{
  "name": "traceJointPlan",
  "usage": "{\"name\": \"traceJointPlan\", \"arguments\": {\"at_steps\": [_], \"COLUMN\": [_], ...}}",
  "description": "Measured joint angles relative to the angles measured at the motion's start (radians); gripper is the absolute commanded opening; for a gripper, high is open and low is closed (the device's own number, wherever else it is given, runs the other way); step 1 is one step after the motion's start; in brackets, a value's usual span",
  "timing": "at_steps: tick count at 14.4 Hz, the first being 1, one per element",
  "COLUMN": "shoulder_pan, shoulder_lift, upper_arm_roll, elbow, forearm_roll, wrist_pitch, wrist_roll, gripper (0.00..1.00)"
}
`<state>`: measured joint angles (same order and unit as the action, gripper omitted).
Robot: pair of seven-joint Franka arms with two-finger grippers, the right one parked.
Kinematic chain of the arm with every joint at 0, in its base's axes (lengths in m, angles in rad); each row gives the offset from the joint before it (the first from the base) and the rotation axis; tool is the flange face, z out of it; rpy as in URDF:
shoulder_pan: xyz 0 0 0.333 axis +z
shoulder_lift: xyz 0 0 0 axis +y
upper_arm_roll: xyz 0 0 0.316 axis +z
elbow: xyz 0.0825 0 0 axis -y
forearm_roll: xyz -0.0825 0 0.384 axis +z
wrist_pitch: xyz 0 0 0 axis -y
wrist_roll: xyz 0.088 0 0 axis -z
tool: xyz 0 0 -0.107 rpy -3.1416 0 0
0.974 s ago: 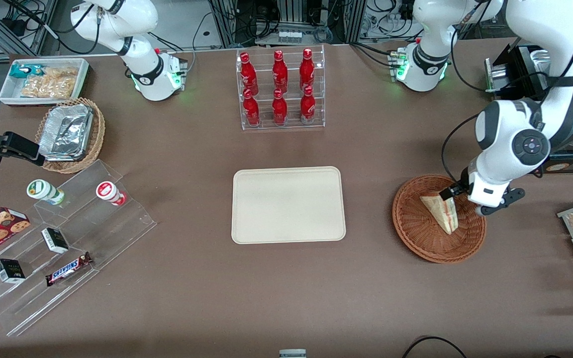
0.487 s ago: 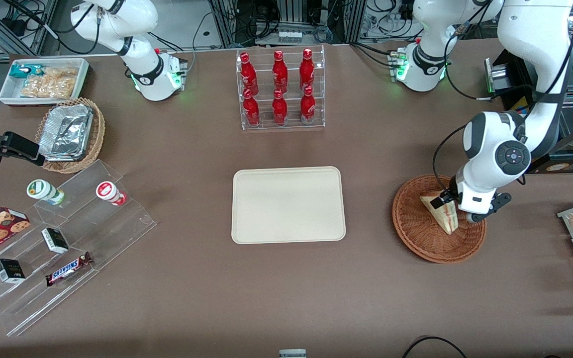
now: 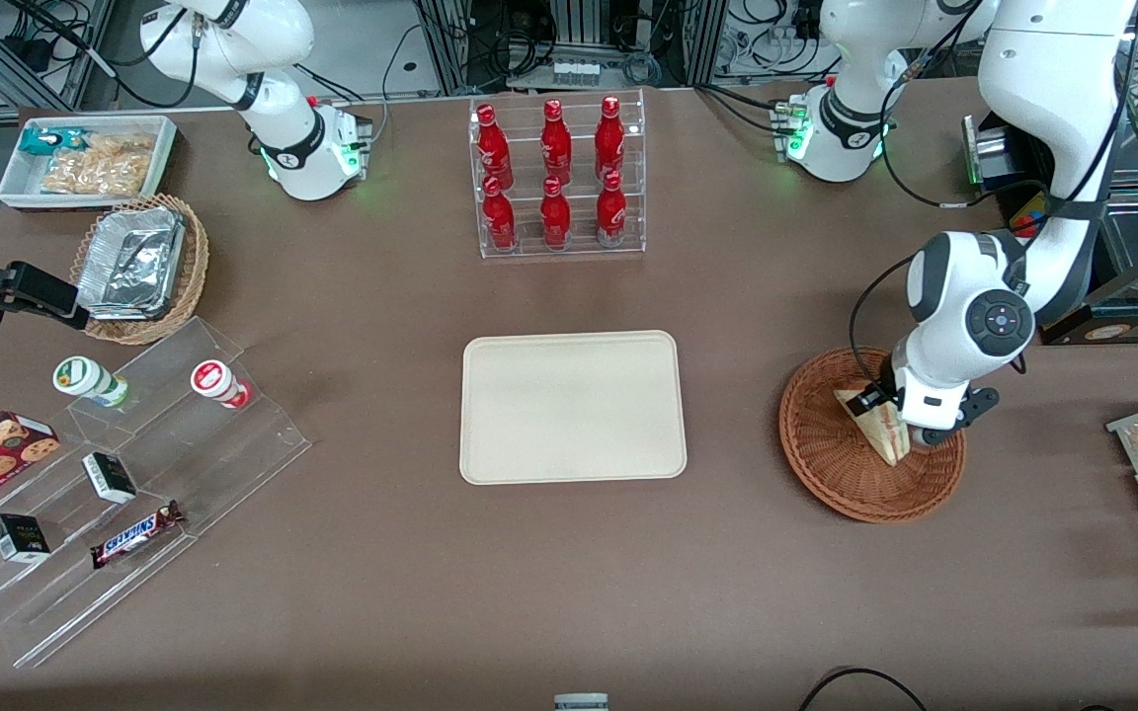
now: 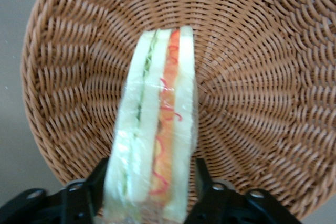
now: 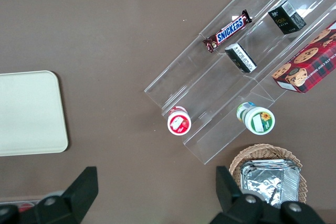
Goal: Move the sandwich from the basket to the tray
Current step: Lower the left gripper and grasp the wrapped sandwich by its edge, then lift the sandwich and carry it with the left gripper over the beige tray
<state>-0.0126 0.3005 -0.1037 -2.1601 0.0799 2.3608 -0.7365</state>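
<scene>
Wicker, reddish-brown and round: the basket (image 3: 851, 469) sits on the brown table (image 3: 569, 592) toward the working arm's end, well apart from the tray (image 3: 572, 407), and everything of interest is inside it. Lying in the basket is the sandwich (image 3: 880, 427), a wrapped wedge, and the wrist view gives a lovely look at its cut edge (image 4: 157, 124): pale bread, a green layer, an orange-red filling stripe, all under clear film, resting on the woven floor of the basket (image 4: 252, 93). The hand (image 3: 893, 420) is down in the basket with it, and its two dark fingers (image 4: 94, 187) flank the wide end of the wedge, one on each side, right up against the wrapping; the hand is spread around the sandwich, though whether the pads are actually squeezing it I cannot tell. From the front view, the arm's white wrist stands over the part of the basket farther from the camera, covering the sandwich's broad end, while the pointed end pokes out nearer to the camera. The tray, cream-beige with rounded corners, lies flat at the middle of the table, and a clear rack of red bottles (image 3: 556, 178) stands farther from the camera than the tray.
</scene>
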Motion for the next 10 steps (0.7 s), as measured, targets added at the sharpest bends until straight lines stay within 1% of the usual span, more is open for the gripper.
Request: {"name": "traceJointPlan", "arguments": {"at_steps": [1,3,8,10], "shoulder_pan": [-0.005,-0.007,-0.007,-0.008], "shoulder_lift": [0.0,0.0,0.0,-0.001], "upper_arm_roll": [0.0,0.0,-0.002,-0.026], "elbow": [0.001,0.006,0.067,0.112], "forearm_roll": [0.0,0.0,0.0,0.0], "wrist_pitch": [0.0,0.0,0.001,-0.008], "wrist_roll": [-0.012,-0.016,-0.001,0.013], "gripper": [0.1,0.07,0.08,0.08]}}
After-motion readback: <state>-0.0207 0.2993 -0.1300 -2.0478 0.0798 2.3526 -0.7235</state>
